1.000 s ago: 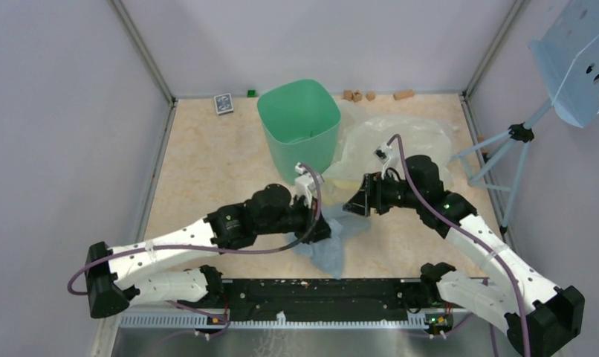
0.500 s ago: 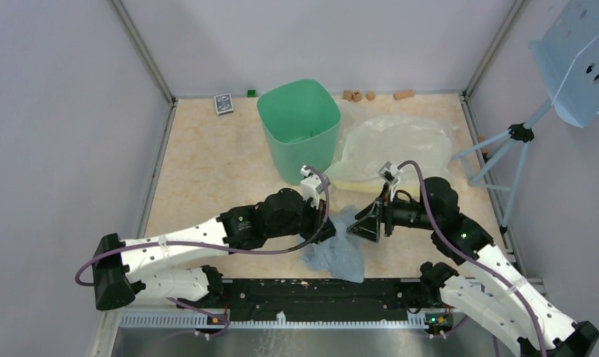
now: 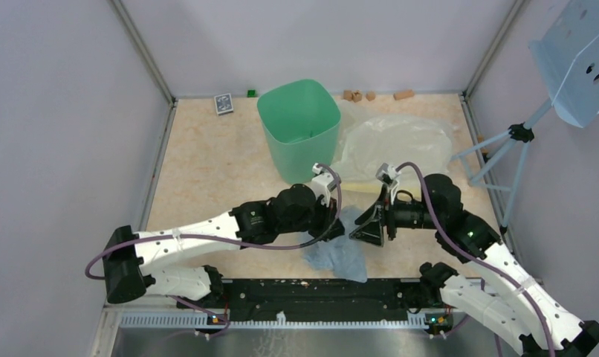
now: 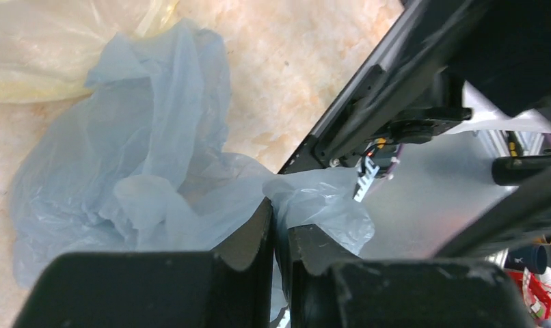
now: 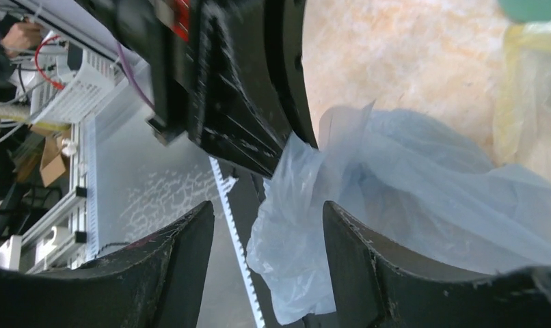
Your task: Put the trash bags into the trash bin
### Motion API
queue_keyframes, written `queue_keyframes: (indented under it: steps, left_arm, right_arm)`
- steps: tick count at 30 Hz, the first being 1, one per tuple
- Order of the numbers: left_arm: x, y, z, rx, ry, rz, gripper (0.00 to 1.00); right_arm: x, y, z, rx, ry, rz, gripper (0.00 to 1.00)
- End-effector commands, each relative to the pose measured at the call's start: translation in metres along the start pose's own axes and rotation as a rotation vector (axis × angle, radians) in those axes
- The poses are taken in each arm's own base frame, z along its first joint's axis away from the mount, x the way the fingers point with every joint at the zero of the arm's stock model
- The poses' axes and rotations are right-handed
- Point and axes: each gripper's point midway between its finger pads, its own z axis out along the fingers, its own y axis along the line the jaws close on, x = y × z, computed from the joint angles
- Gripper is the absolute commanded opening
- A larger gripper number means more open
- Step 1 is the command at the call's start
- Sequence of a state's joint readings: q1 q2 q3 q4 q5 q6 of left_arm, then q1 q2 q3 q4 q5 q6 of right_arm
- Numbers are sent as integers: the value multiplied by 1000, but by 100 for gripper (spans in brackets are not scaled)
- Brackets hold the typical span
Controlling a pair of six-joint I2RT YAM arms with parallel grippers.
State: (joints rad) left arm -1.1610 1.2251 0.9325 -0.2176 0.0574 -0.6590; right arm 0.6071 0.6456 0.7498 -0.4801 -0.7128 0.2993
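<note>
Your left claw [image 4: 279,229] is pinching a fold of the pale blue trash bag [image 4: 143,157], its jaws pressed nearly together on the thin plastic. Your right claw [image 5: 266,232] is spread wide and faces the left one, with a crumpled edge of the bag showing between its fingers; contact cannot be told. The rest of the bag lies on the counter [image 3: 207,163], nearer you than the upright mint-green trash bin [image 3: 296,123]. A cream-yellow bag [image 3: 400,137] lies just right of the bin.

The bag [image 4: 150,157] is thin crinkly plastic, the bin [image 3: 304,149] smooth plastic.
</note>
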Motion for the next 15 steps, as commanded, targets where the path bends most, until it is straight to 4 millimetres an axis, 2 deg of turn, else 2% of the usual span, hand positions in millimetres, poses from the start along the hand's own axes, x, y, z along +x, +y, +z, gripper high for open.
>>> queue_keyframes:
  steps: [1,3,4,5,7,8,9,10,12,14,15]
  left_arm:
    - [-39,-39,-13,127,-102,27,15]
    - [-46,-46,-18,146,-121,31,16]
    - [-49,-49,-20,156,-130,32,16]
    - [-52,-52,-23,166,-140,34,16]
    - [-57,-58,-28,189,-157,34,18]
    - [-59,-60,-31,197,-163,35,24]
    - [-59,-60,-34,197,-164,38,38]
    - [-60,-59,-39,188,-167,40,56]
    - [-56,-49,-45,137,-160,41,75]
    - [-51,-33,-54,67,-158,39,84]
    - [-47,-19,-58,3,-159,37,87]
  right_arm:
    - [14,3,9,-46,38,11,58]
    - [19,1,12,-43,55,16,54]
    - [20,0,12,-35,61,16,49]
    - [20,-3,12,-19,61,13,42]
    - [17,-12,11,44,51,10,20]
    - [14,-19,9,95,37,8,5]
    - [9,-34,5,192,12,6,0]
    - [5,-45,-1,278,-8,10,0]
    - [-2,-65,-16,427,-56,13,0]
    - [-6,-76,-28,520,-104,25,0]
    - [-8,-78,-30,536,-124,26,0]
